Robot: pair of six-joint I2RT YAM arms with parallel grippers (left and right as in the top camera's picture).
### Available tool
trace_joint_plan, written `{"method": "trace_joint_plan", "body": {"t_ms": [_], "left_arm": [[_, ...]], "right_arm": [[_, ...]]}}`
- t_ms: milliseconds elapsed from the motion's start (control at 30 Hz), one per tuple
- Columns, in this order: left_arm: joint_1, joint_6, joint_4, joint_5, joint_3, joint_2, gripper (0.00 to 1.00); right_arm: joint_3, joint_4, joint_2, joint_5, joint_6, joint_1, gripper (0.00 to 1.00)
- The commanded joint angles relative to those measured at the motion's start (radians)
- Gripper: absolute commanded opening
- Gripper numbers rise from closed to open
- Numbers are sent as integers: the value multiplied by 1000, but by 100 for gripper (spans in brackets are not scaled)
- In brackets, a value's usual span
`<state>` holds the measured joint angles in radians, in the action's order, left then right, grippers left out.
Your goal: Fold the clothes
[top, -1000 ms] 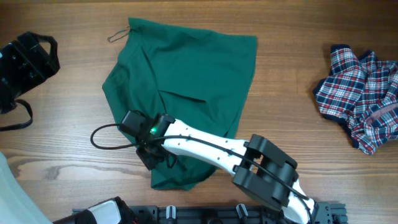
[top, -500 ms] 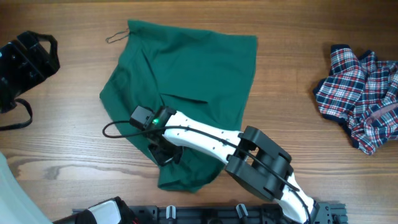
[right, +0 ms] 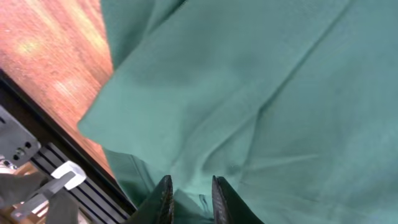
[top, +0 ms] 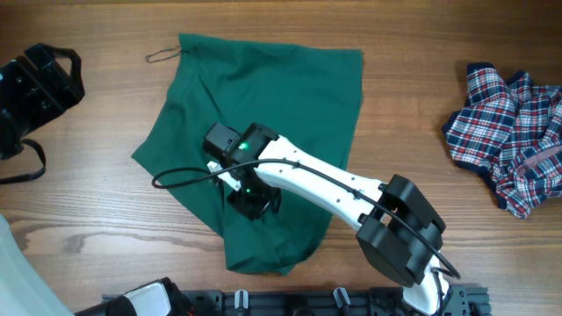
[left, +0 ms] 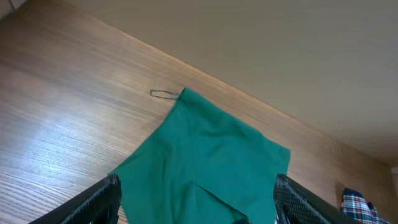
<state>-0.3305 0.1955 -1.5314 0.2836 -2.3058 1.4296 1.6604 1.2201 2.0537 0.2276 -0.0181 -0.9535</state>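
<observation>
The dark green garment (top: 281, 96) lies spread on the wooden table, its thin cord loop (top: 161, 54) at the far left corner. My right gripper (top: 253, 200) sits over the garment's lower middle, slightly open, with no cloth between its fingers (right: 189, 193). My left gripper (top: 39, 79) is off at the table's left edge, clear of the cloth. In the left wrist view its fingers (left: 199, 199) are wide open and empty, with the garment (left: 217, 149) and loop (left: 163, 94) ahead. The plaid garment (top: 509, 132) lies crumpled at the right.
A black rail (top: 263, 303) runs along the front edge and also shows in the right wrist view (right: 37, 168). A black cable (top: 22, 167) loops at the left. A pale object (top: 26, 272) sits at the bottom left corner.
My right gripper has moved away from the front edge and to the right. The garment's lower left part has shifted and its left edge has spread out.
</observation>
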Motion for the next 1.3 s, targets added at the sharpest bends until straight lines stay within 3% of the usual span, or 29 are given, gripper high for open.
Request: {"method": "trace_joint_plan", "body": {"t_ms": [0,33,67,200,267,433,567,600,733,833,1000,1133,1267], "left_arm": [[-8,-6,6,16,-4,-1,78],[-8,-6,6,16,-4,-1,78],[-8,-6,6,16,-4,-1,78],[-8,-6,5,16,-4,-1,78],[-8,-6,5,16,-4,-1,78],[-8,-6,-6,16,-4,-1,78],[-8,-5,-6,24,-4,-1,78],[-8,-5,-6,26,-4,-1,78],[-8,-9,-38,35,-4,-1,77],[-8,-9,-86,34,-4,-1,75],[1,-9,-153,35,7,-3,69],[93,-9,-153,35,78,-2,66],[249,-9,-151,15,292,-2,63]], "right_arm": [[15,40,-16,76,45,8,31],[15,58,-16,175,104,-3,44],[13,57,-16,191,105,-27,46],[-9,-43,-12,126,10,-142,78],[-11,-65,20,105,-64,-188,79],[-11,-64,124,105,-73,-235,74],[-11,-53,159,13,-205,-235,71],[-11,-48,163,3,-225,-234,66],[-8,-44,145,3,-234,-211,17],[-8,-24,89,-152,-328,-183,6],[-8,19,-9,-206,-354,-87,4],[-8,38,-103,-205,-377,143,5],[-8,22,-276,-188,-376,375,18]]}}
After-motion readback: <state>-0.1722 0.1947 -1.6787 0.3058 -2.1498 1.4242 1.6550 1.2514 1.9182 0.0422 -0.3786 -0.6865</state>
